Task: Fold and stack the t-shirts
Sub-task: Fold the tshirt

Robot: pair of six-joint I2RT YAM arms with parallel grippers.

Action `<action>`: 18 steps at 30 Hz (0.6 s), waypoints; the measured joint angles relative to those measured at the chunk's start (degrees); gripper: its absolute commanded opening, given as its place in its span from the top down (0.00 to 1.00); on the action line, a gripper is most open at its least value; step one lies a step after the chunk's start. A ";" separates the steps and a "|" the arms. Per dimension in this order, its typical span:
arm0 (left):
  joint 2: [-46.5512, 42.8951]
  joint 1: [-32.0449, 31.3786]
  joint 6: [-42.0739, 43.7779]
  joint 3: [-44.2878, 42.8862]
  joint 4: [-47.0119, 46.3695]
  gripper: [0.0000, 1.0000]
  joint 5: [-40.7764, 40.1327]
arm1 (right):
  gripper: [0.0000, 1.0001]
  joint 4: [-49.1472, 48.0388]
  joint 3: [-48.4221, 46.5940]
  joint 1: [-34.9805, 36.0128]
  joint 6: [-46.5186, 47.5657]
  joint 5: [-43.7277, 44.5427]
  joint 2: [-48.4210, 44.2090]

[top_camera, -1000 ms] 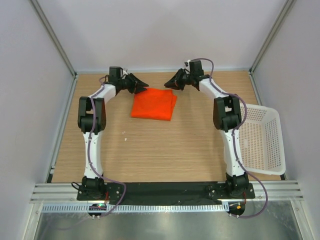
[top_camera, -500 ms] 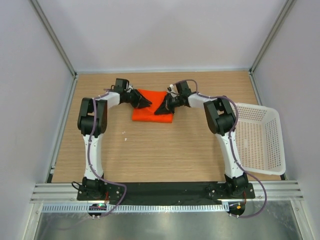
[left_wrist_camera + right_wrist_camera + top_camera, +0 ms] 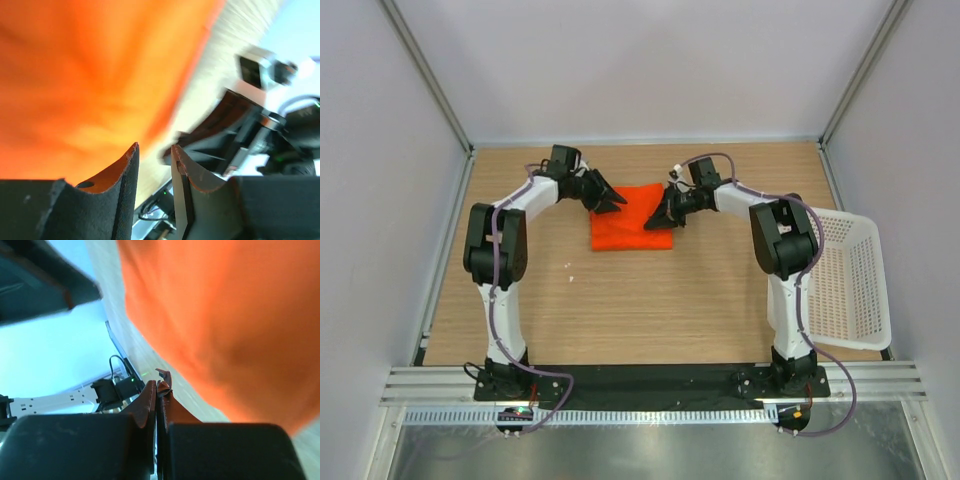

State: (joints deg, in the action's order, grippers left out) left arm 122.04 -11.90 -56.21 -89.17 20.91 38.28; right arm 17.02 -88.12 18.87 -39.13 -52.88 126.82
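Wooden table [image 3: 620, 310] fills enclosure, white basket [image 3: 847, 292] at its right edge. Folded orange t-shirt [image 3: 632, 226] lies flat, far middle, between both arms. I see left gripper [image 3: 613, 203] over shirt's far-left corner, jaws slightly parted. Right gripper [image 3: 661, 217] at shirt's right edge, jaws pressed together, cloth just beyond tips.
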 measured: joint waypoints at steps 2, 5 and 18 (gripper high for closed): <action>-3.21 -1.27 0.11 0.52 0.17 0.69 -0.22 | 0.99 -0.98 0.22 1.36 -0.33 -0.28 -0.66; -7.13 -3.04 0.02 3.98 -1.55 0.74 -0.04 | 0.99 -5.18 3.28 2.93 -1.64 -0.92 -0.87; -6.16 -2.80 4.00 19.58 -1.84 0.70 -1.51 | 0.99 -6.19 14.38 -0.63 -0.04 0.81 -2.23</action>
State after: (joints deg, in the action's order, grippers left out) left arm 115.87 -14.70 -52.21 -69.58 19.07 36.77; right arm 10.83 -73.73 18.24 -39.18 -52.07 124.60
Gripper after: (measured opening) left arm 0.274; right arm 0.031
